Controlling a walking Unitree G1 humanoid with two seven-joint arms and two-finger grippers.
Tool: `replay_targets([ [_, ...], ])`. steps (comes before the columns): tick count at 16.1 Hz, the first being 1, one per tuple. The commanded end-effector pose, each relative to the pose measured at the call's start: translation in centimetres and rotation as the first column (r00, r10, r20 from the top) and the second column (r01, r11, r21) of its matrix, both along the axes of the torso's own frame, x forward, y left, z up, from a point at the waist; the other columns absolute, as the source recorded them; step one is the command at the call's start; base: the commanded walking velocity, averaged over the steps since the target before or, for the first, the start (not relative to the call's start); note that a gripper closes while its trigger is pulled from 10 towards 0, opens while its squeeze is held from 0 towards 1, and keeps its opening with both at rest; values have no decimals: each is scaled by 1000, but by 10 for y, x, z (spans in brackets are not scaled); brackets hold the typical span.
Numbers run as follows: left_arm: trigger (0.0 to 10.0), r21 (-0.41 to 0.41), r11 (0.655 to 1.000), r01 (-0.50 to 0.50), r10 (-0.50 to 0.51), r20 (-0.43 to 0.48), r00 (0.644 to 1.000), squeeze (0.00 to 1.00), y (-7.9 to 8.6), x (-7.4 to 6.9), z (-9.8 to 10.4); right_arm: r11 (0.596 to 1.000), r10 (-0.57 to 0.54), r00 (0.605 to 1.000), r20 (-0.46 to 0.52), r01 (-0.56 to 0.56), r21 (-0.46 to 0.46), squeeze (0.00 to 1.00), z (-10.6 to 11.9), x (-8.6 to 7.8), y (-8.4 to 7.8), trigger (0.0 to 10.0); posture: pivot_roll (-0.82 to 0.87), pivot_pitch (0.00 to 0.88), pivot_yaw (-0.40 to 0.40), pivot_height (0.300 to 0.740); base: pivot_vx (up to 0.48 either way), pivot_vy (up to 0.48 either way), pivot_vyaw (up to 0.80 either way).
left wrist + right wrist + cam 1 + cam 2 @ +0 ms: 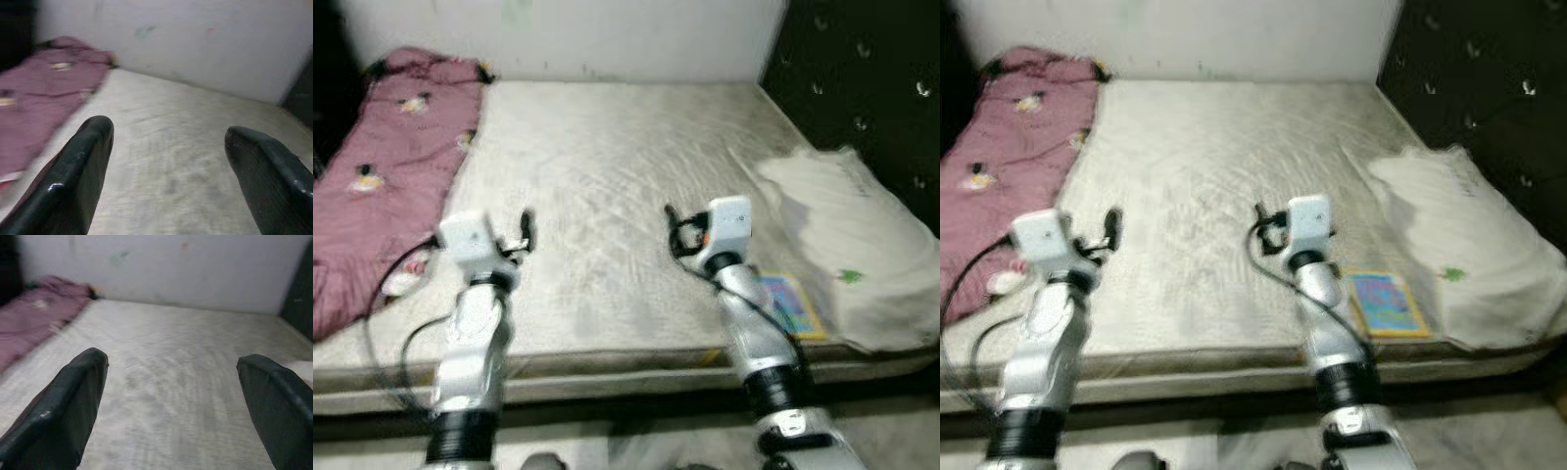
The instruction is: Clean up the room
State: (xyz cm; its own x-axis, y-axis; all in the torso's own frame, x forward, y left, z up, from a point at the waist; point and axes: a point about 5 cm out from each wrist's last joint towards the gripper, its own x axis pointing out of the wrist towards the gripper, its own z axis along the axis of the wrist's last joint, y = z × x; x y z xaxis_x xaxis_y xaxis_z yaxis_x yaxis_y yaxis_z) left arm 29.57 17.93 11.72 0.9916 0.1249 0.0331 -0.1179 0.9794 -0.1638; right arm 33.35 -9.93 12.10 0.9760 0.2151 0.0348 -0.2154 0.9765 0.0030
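- Near the bed's front edge on my right, I see a colourful book lying flat on the mattress, just beside a white pillow that rests against the dark tufted headboard.
- Along my left side of the bed lies a crumpled maroon blanket with small printed figures, reaching up to the white wall.
- My right gripper hangs over the mattress just left of the book, its fingers spread wide and holding nothing.
- My left gripper hangs over the mattress close to the blanket's edge, its fingers likewise wide apart and empty.
- Both eye views are somewhat blurred.
- A black cable loops off my left forearm.
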Motion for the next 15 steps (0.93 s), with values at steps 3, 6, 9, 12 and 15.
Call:
replay_targets([
  [3,10000,0,1000,23,-23,9,1000,0,-6,3,3,1000,-12,1000,3,12,-20,0,1,2,-8,10000,58,0,-5,740,0,476,0],
  [6,10000,1,1000,24,-24,16,1000,0,-7,3,4,1000,-11,1000,0,11,-22,0,1,2,-8,10000,57,0,-5,740,0,476,0],
  [9,10000,-3,997,75,-75,57,996,0,-10,0,8,1000,-7,1000,-1,7,-25,0,1,2,-7,10000,56,0,-6,740,0,0,0],
  [12,10000,-19,996,85,-83,78,993,0,-10,-1,11,1000,-7,1000,-1,7,-25,0,1,2,-7,10000,56,0,-8,740,195,0,0],
  [15,10000,-25,995,98,-96,83,992,0,-11,-1,11,1000,-10,1000,-4,10,-18,0,1,2,-7,10000,56,0,-8,740,325,0,0],
])
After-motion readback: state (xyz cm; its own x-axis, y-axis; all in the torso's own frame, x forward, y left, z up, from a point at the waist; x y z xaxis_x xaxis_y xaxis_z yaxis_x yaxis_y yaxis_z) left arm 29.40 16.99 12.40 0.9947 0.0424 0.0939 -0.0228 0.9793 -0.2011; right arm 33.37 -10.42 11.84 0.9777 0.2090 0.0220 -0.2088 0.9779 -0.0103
